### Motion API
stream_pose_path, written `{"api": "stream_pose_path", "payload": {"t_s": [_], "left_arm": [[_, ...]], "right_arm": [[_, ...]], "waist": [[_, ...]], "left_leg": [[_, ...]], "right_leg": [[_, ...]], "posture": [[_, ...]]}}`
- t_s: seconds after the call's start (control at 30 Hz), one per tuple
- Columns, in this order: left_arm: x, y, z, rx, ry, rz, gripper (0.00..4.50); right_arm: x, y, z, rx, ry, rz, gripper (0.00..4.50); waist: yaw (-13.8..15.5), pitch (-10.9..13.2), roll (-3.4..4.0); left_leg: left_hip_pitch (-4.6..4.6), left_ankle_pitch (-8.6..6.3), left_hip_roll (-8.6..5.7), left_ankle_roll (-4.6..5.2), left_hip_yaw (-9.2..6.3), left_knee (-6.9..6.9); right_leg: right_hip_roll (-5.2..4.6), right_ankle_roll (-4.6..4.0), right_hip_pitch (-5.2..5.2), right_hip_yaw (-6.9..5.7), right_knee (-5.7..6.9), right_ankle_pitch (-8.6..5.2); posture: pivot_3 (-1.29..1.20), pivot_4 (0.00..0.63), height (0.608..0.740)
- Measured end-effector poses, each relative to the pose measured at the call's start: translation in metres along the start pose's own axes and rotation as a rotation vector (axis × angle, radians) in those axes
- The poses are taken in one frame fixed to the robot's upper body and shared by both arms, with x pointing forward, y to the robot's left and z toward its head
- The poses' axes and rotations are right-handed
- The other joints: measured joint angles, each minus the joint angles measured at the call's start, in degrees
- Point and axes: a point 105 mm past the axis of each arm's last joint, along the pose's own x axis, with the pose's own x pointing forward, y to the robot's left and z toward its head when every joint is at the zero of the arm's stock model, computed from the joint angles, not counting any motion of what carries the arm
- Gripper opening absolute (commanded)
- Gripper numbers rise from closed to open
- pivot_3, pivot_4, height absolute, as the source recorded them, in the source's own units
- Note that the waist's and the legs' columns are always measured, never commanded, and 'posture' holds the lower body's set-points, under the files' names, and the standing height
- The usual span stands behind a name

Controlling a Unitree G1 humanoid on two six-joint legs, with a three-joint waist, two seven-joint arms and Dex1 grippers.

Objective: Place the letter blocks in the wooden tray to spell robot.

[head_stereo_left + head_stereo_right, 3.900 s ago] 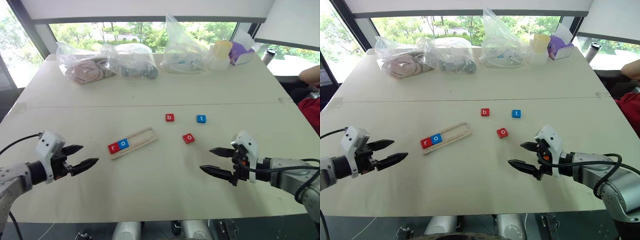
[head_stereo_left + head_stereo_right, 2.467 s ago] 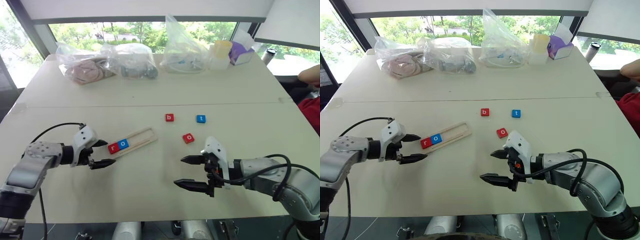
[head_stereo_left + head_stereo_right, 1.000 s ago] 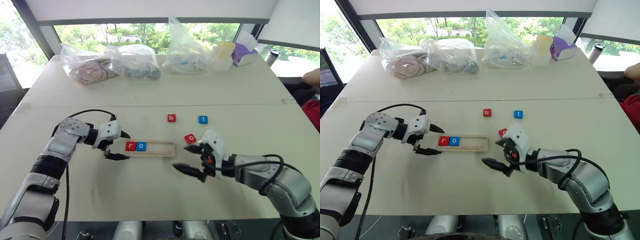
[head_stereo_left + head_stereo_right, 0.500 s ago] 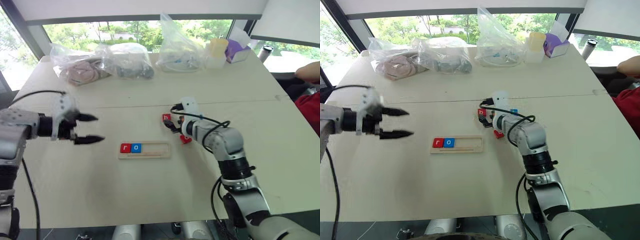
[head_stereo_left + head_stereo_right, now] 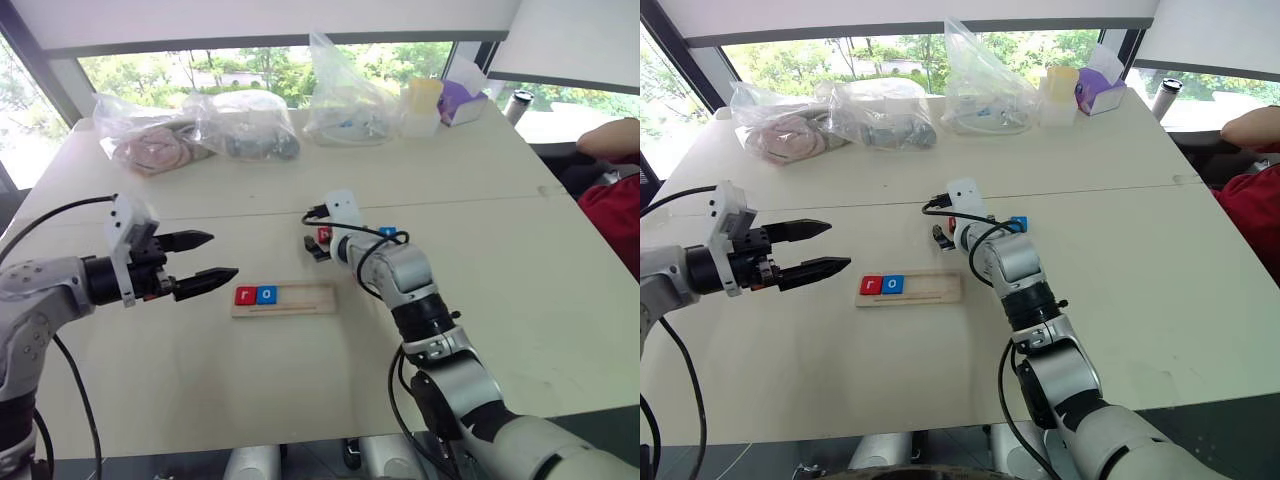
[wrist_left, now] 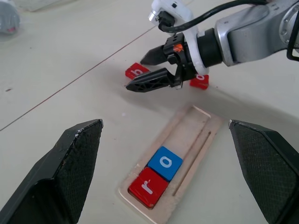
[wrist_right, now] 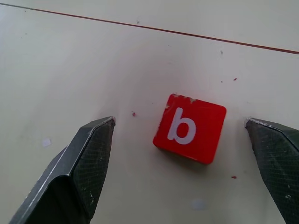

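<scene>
Red b block (image 7: 189, 127) seen flat on table, framed between spread fingers of right gripper (image 7: 180, 154), ungripped. Right arm nearer. Left gripper (image 5: 200, 262) agape, empty, beside wooden tray (image 5: 300, 299) holding r, o.

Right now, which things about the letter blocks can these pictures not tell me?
- Red b block: in the head views the right gripper covers most of it.
- Second red block: the left wrist view shows much of it behind the right gripper; its letter is partly hidden.
- Blue block: partly behind the right arm and too small in the head views; its letter is unreadable.
</scene>
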Motion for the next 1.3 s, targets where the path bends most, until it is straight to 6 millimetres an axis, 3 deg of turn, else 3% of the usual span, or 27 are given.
{"api": "stream_pose_path", "payload": {"t_s": [0.03, 0.2, 0.37, 0.4, 0.53, 0.63, 0.73, 0.9, 1.1, 1.3], "left_arm": [[0.001, 0.0, 0.0, 0.002, -0.001, 0.003, 4.5], [0.007, 0.002, -0.003, -0.007, -0.015, 0.01, 4.5], [0.019, -0.002, 0.002, 0.003, -0.03, -0.037, 4.5], [0.023, -0.003, 0.006, 0.01, -0.041, -0.055, 4.5], [0.031, -0.008, 0.008, 0.005, -0.035, -0.114, 4.5], [0.042, -0.019, 0.006, 0.007, -0.021, -0.192, 4.5], [0.057, -0.028, 0.012, 0.021, -0.038, -0.258, 4.5], [0.064, -0.031, 0.013, 0.015, -0.035, -0.306, 4.5], [0.07, -0.023, 0.006, 0.002, 0.002, -0.32, 4.5], [0.069, -0.024, 0.006, 0.014, 0.019, -0.335, 4.5]], "right_arm": [[0.001, 0.002, 0.0, -0.002, 0.0, -0.002, 3.66], [0.005, -0.002, -0.002, -0.026, -0.014, -0.038, 1.19], [0.003, -0.011, -0.002, -0.042, -0.053, -0.066, 1.18], [-0.003, -0.021, -0.003, -0.063, -0.074, -0.075, 1.18], [-0.045, -0.06, 0.003, -0.098, -0.13, -0.133, 1.18], [-0.086, -0.07, 0.007, -0.068, -0.155, -0.159, 1.18], [-0.116, -0.073, -0.011, 0.059, -0.114, -0.203, 1.18], [-0.133, -0.078, -0.07, 0.242, 0.053, -0.308, 1.18], [-0.137, -0.082, -0.087, 0.257, 0.103, -0.359, 1.18], [-0.134, -0.074, -0.084, 0.273, 0.095, -0.347, 4.16]], "waist": [[0.0, 0.0, 0.0], [-0.2, 0.0, -0.02], [-0.3, 0.0, -0.02], [0.2, 0.0, -0.01], [0.4, 0.0, -0.01], [0.2, 0.0, -0.03], [0.1, 0.0, -0.05], [0.1, 0.0, -0.02], [0.1, 0.0, -0.04], [0.1, 0.0, -0.04]], "left_leg": [[0.03, 0.0, 0.03, 0.0, 0.03, -0.01], [0.12, 0.0, 0.12, 0.0, 0.13, -0.03], [0.1, 0.0, 0.15, 0.0, 0.15, -0.03], [0.0, 0.0, 0.15, 0.0, 0.14, -0.01], [-0.28, -0.01, 0.05, 0.0, 0.22, -0.01], [-0.25, -0.01, 0.07, 0.01, 0.22, -0.06], [-0.18, -0.02, 0.21, 0.01, 0.17, -0.09], [-0.12, -0.01, 0.31, 0.01, 0.2, -0.08], [-0.14, -0.01, 0.29, 0.01, 0.26, -0.04], [-0.15, -0.01, 0.3, 0.01, 0.24, -0.08]], "right_leg": [[0.04, -0.01, 0.0, 0.04, 0.0, 0.0], [0.17, -0.06, -0.01, 0.23, 0.01, 0.03], [0.21, -0.07, -0.03, 0.26, 0.02, 0.04], [0.21, -0.07, -0.09, 0.26, 0.01, 0.04], [0.09, -0.01, -0.34, 0.3, -0.03, 0.03], [0.15, 0.01, -0.36, 0.31, -0.04, 0.0], [0.35, -0.05, -0.38, 0.38, 0.03, -0.02], [0.48, -0.19, -0.43, 0.37, 0.13, -0.16], [0.47, -0.27, -0.44, 0.39, 0.11, -0.18], [0.47, -0.23, -0.45, 0.4, 0.08, -0.18]], "posture": [[0.0, 0.15, 0.74], [0.0, 0.15, 0.74], [0.0, 0.15, 0.74], [0.0, 0.15, 0.74], [0.0, 0.15, 0.74], [0.0, 0.15, 0.74], [0.0, 0.15, 0.74], [0.0, 0.15, 0.74], [0.0, 0.15, 0.74], [0.0, 0.15, 0.74]]}}
